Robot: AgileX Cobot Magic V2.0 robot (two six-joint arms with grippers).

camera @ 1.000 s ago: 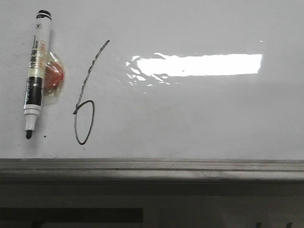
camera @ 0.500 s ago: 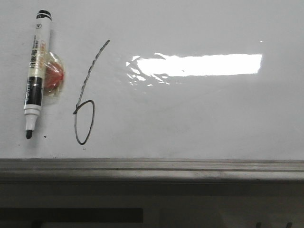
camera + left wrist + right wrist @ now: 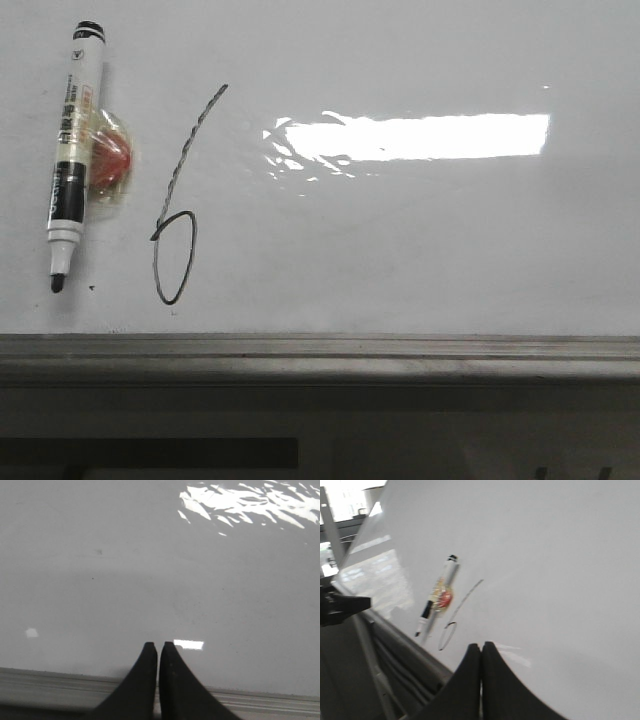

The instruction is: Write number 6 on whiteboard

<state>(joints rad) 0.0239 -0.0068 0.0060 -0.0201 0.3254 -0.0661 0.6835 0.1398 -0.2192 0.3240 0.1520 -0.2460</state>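
The number 6 (image 3: 178, 215) is drawn in thin black line on the whiteboard (image 3: 420, 250), with a long slanted stem and a narrow oval loop. A white and black marker (image 3: 72, 150) lies to its left, tip toward the ledge, with a red and clear blob (image 3: 110, 160) beside it. In the right wrist view the number 6 (image 3: 455, 617) and the marker (image 3: 436, 596) lie beyond my right gripper (image 3: 481, 645), which is shut and empty. My left gripper (image 3: 158, 645) is shut and empty over bare whiteboard (image 3: 125, 570). Neither gripper shows in the front view.
A grey metal ledge (image 3: 320, 350) runs along the board's lower edge, also in the left wrist view (image 3: 260, 700). A bright rectangular glare (image 3: 420, 137) sits right of the figure. A small black speck (image 3: 91, 289) lies near the marker tip.
The front view has shifted very slightly, so marker and figure sit a few pixels further left. Nothing on the board has moved.
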